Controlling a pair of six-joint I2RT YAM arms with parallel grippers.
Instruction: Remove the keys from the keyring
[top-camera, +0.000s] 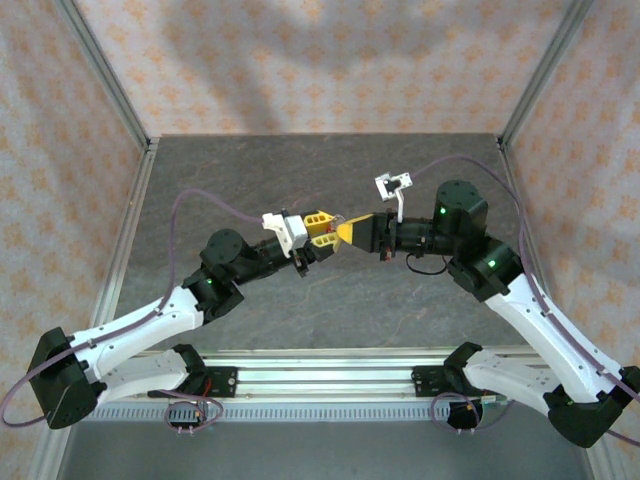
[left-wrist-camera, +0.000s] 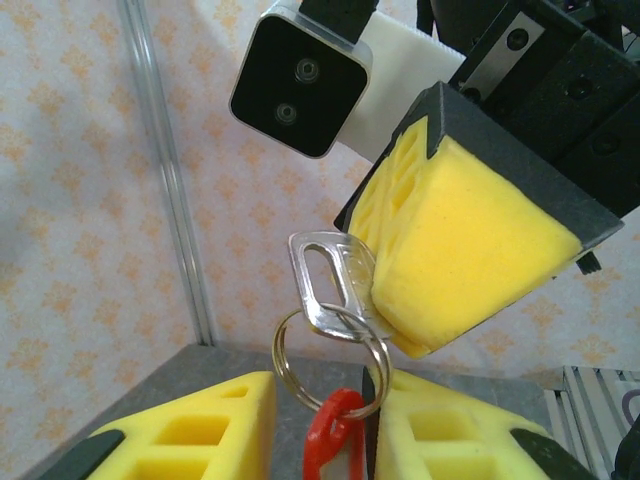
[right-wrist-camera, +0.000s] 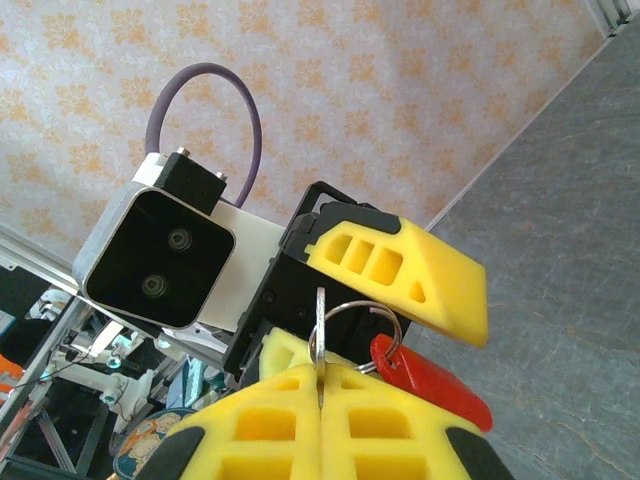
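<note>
My right gripper (right-wrist-camera: 320, 385) is shut on the key (right-wrist-camera: 319, 325), a flat silvery piece seen edge-on between its yellow pads. In the left wrist view the same key (left-wrist-camera: 330, 285) sticks out of the right gripper (left-wrist-camera: 400, 330). The keyring (left-wrist-camera: 330, 365), a thin silver split ring, hangs from the key's head and carries a red tag (left-wrist-camera: 335, 435). That tag dangles in the narrow gap of my part-open left gripper (left-wrist-camera: 330, 400), close to its right-hand finger (left-wrist-camera: 450, 430). From above, the left gripper (top-camera: 322, 228) and the right gripper (top-camera: 348, 232) meet tip to tip over the table's middle.
Dark grey tabletop (top-camera: 320, 300) lies below both grippers, bounded by aluminium rails (top-camera: 135, 220) and patterned walls. The right wrist camera housing (left-wrist-camera: 300, 80) sits just above the key; the left wrist camera (right-wrist-camera: 155, 260) faces back at me.
</note>
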